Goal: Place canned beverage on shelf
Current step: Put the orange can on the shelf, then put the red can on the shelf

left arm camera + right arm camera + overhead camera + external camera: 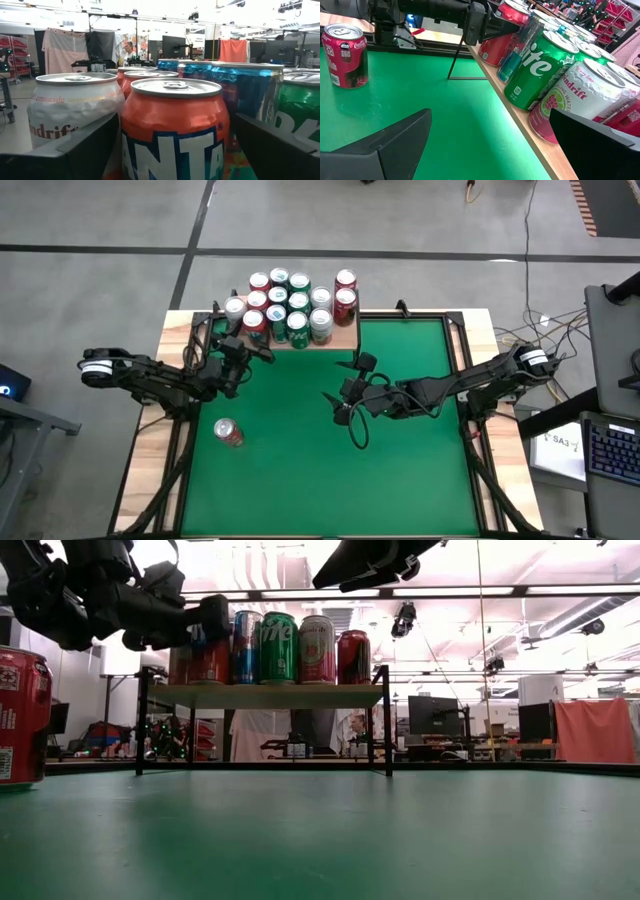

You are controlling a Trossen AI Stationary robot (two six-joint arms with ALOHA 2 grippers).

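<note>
Orange Fanta can, aluminium with a silver lid and blue-white lettering, stands upright on the shelf's near-left corner, between the fingers of the left gripper. Those fingers are spread wide on either side and do not appear to touch it. My reading: the can is set down and let go, so this placement looks done.

Shelf, a small light-wood board on thin black legs, sits at the table's far edge and is crowded with upright cans in tight rows, probably to leave room for more. Legible in the wrist views:
- white can just beside the Fanta: "Spindrift" in part
- green can: "Sprite" in part
- white-and-pink raspberry can next to it: "Spindrift", "sparkling water" partly readable
- blue can behind the Fanta: no writing I can read

Red Coca-Cola can, script logo readable in the right wrist view, stands alone and upright on the green table top, well apart from the shelf, on the left arm's side. Likely the next one to go up.

Right gripper hangs mid-table above the green, fingers wide, holding nothing; it looks to be waiting.
</note>
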